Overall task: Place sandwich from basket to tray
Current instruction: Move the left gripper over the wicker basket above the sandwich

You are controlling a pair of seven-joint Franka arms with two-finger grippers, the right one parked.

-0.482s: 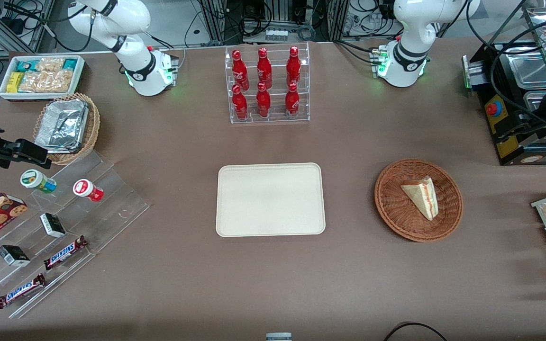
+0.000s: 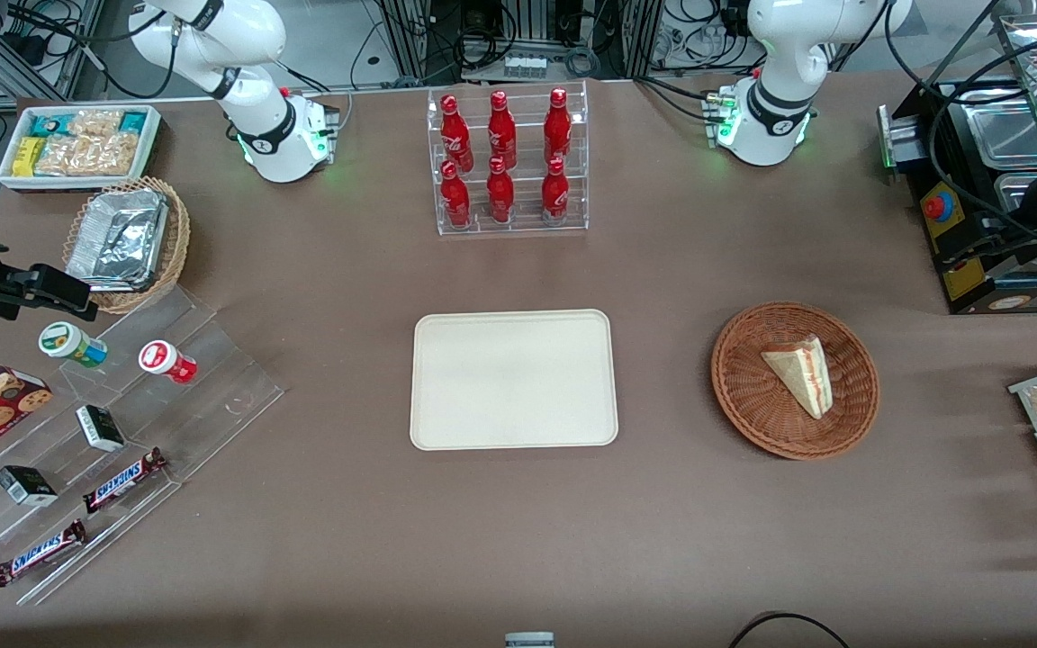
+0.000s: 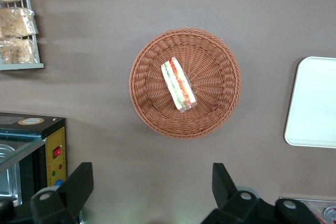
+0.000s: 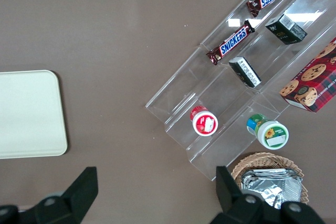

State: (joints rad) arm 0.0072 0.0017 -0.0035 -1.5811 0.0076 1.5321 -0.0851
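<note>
One sandwich [image 3: 178, 84] fills the basket [image 3: 215, 109] (tray [image 2: 513, 379] bare), end effector [image 3: 148, 187] open above

Robot lab staged as a snack shop – cable racks [image 2: 518, 36], bottle display [image 2: 508, 162], candy shelves [image 2: 113, 432]

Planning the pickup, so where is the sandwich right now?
The sandwich lies in the basket, beside the tray, toward the working arm's end of the table. The open gripper hangs high above the table near the basket.

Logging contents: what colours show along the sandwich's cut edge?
Red and green on the sandwich, clearest from the left wrist.
</note>
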